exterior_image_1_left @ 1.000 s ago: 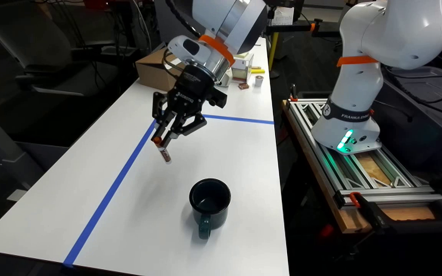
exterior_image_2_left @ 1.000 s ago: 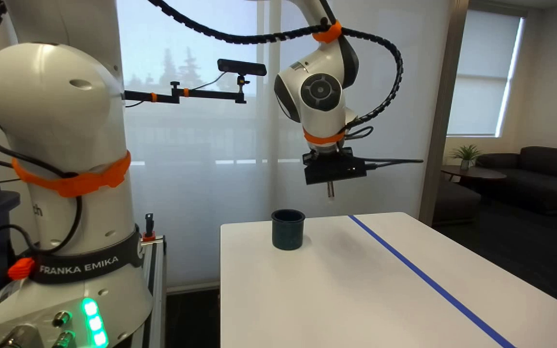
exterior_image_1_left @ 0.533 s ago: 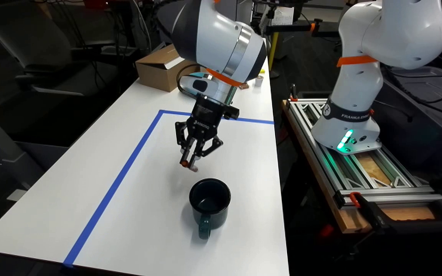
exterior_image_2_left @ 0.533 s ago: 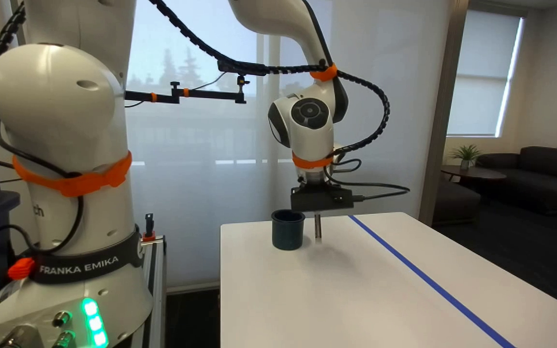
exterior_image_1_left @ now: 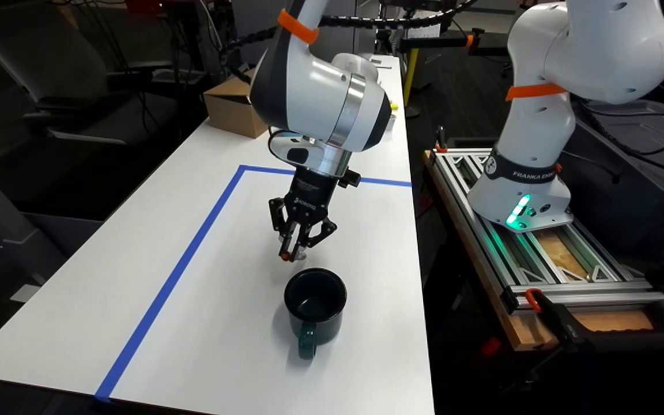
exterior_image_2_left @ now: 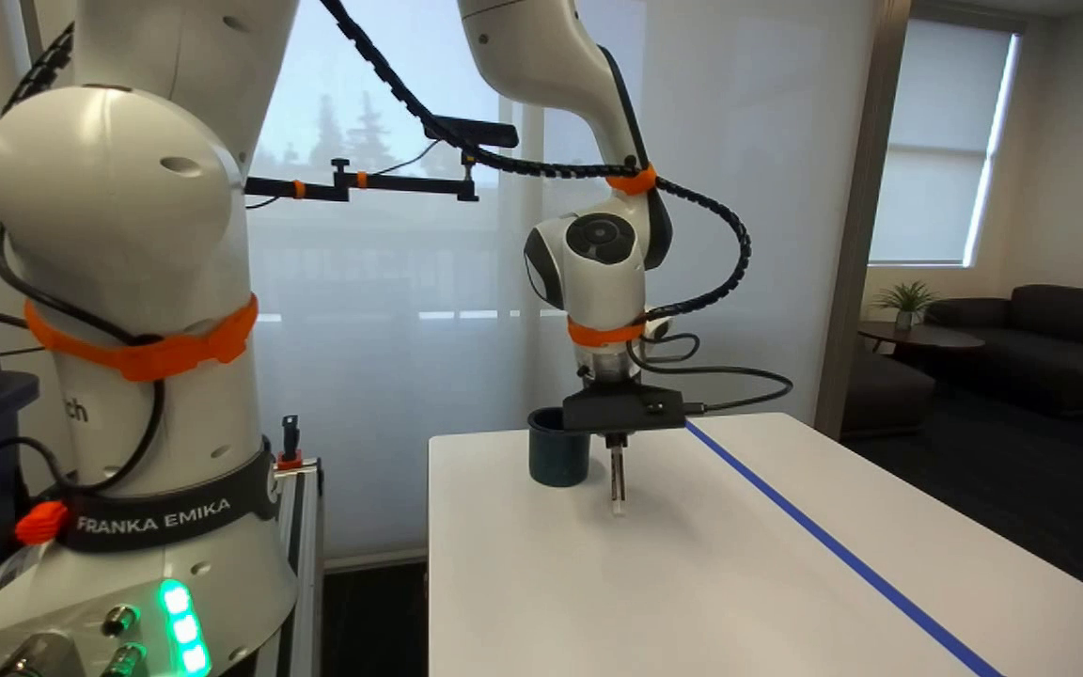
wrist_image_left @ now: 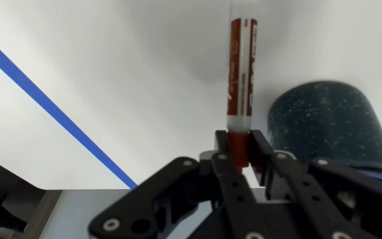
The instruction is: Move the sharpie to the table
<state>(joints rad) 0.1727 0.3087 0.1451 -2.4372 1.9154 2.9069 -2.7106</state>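
The sharpie is reddish brown with a white band and clear end. It shows in the wrist view (wrist_image_left: 240,66) and hangs down in an exterior view (exterior_image_2_left: 618,484). My gripper (exterior_image_1_left: 293,255) is shut on its red cap end; the fingertips also show in the wrist view (wrist_image_left: 239,137). The sharpie points down, close above the white table (exterior_image_1_left: 205,323). I cannot tell whether its lower end touches. In an exterior view the gripper's body and camera mostly hide the fingers.
A dark green mug (exterior_image_1_left: 316,300) stands upright on the table close beside the gripper; it also shows in the wrist view (wrist_image_left: 327,122). Blue tape (exterior_image_1_left: 176,276) runs along the table. A cardboard box (exterior_image_1_left: 234,109) stands at the far end.
The gripper has moved down and toward the mug with the sharpie held. The sharpie has come from well above the table to near its surface. The mug has not moved.
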